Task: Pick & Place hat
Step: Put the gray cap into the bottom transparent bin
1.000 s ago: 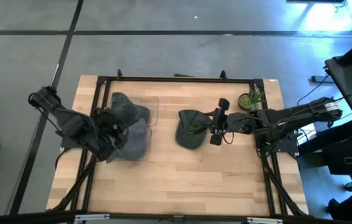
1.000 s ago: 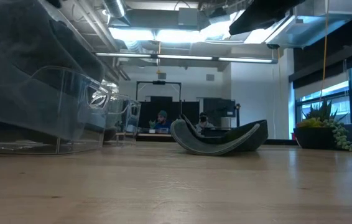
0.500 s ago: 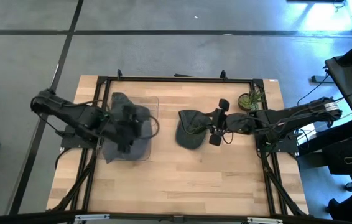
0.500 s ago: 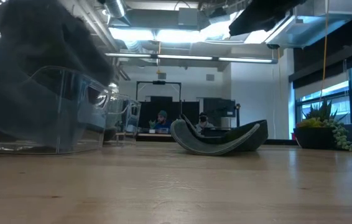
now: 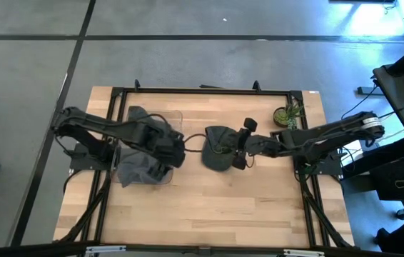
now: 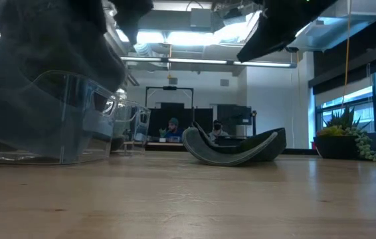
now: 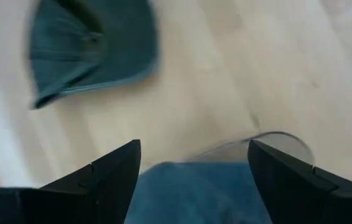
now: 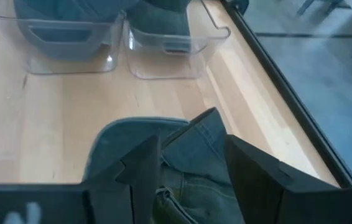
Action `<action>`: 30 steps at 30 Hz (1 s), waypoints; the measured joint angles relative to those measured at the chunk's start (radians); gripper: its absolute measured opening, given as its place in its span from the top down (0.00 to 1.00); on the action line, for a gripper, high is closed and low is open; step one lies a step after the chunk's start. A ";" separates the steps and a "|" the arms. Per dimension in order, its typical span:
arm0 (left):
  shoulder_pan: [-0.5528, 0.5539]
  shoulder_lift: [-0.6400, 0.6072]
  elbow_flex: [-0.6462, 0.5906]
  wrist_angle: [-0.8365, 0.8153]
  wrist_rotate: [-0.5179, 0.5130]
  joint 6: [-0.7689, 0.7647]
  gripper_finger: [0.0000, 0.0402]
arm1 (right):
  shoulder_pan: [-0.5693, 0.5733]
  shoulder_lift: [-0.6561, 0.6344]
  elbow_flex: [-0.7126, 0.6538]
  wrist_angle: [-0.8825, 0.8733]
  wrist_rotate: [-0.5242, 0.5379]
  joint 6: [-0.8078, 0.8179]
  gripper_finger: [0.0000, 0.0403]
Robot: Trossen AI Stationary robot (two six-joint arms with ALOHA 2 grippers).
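A dark grey-green cap (image 5: 218,148) lies crown-down on the table's middle, its curved underside (image 6: 234,149) resting on the wood. My right gripper (image 5: 241,145) is open and hovers above the cap's right part; in the right wrist view (image 8: 191,146) its fingers stand on either side of the cap (image 8: 163,162) without touching it. My left gripper (image 5: 168,150) is open above the right edge of two clear bins (image 5: 173,121). The bins hold more grey hats (image 5: 141,165). In the left wrist view (image 7: 194,146) a hat in a bin (image 7: 188,190) shows between the fingers and the cap (image 7: 92,46) lies beyond.
A small potted plant (image 5: 288,114) stands near the table's far right corner. A black frame (image 5: 202,91) runs along the table's far edge and sides. Bare wood fills the near half of the table (image 5: 209,207). People sit in the room beyond (image 6: 173,127).
My left gripper has swung from over the bins' left side toward the table's right, ending at their right edge. My right gripper has come down a little, over the cap's right part. The cap has stayed still.
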State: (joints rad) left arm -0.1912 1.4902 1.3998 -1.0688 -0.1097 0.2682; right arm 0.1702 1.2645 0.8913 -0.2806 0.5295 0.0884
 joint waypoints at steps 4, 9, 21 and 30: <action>0.016 0.036 0.000 -0.068 0.051 0.015 0.28 | -0.012 0.013 0.000 0.000 0.001 0.012 0.55; 0.015 0.038 0.001 -0.179 -0.036 0.017 0.28 | -0.024 0.013 0.000 0.002 0.001 0.012 0.55; 0.038 0.083 0.010 -0.330 -0.056 -0.116 0.30 | -0.025 0.013 0.000 0.029 0.001 -0.003 0.55; 0.038 0.139 0.010 -0.360 -0.019 -0.097 0.68 | -0.025 0.013 0.000 0.033 0.001 -0.018 0.55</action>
State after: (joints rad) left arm -0.1535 1.6295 1.4097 -1.4292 -0.1284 0.1713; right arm 0.1455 1.2774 0.8913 -0.2473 0.5304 0.0704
